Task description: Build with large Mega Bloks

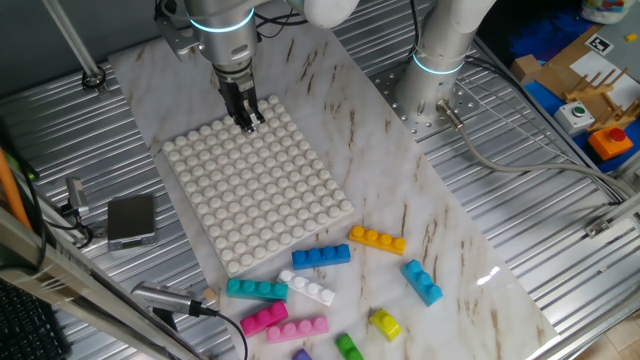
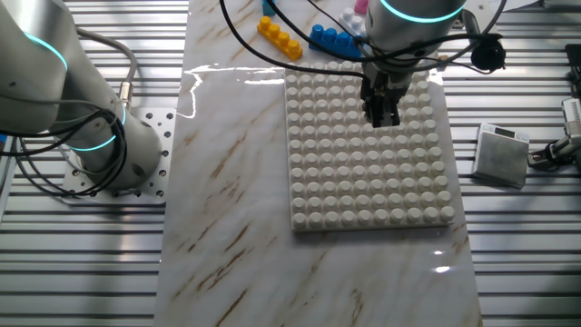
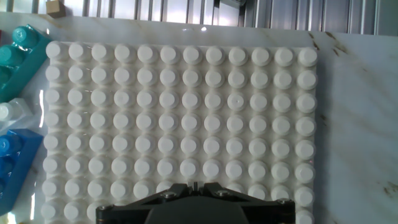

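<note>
The pink bricks [image 1: 285,323] are seen beyond the baseplate's [image 1: 270,215] front edge — the gripper [image 1: 247,122] is held narrow, empty, over its far rows.

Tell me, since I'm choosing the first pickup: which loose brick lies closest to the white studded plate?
The dark blue brick, lying just off the white studded plate's near edge; the orange, teal and pink ones sit farther out.

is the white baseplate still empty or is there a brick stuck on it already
Empty. Every stud on the white baseplate shows bare in the hand view; the blue brick and orange brick lie loose beside it.
</note>
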`<state>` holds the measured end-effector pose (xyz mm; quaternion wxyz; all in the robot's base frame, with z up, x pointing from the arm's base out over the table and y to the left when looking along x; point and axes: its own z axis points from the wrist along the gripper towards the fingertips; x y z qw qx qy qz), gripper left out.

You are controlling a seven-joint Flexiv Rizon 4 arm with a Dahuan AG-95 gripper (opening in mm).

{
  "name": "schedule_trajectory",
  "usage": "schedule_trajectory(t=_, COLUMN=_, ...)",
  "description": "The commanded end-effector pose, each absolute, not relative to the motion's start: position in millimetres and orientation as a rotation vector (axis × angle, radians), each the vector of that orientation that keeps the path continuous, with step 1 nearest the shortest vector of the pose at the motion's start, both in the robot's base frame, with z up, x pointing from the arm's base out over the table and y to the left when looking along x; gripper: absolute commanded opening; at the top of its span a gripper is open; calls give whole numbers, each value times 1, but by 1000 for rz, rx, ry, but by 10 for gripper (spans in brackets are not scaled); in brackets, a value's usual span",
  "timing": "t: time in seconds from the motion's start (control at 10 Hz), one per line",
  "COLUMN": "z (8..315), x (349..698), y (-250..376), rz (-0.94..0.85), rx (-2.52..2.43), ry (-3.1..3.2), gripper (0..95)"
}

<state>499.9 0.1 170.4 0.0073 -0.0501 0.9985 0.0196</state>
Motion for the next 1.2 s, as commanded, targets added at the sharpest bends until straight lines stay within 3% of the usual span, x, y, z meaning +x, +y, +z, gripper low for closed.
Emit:
schedule_trajectory(t=0.1, z=170, x=500, y=0, rz=62, rx=-158, ry=3122, gripper=0)
schedule_trajectory(t=1.2, z=172, x=500, y=0, rz=46, rx=-174, ry=3122, gripper=0)
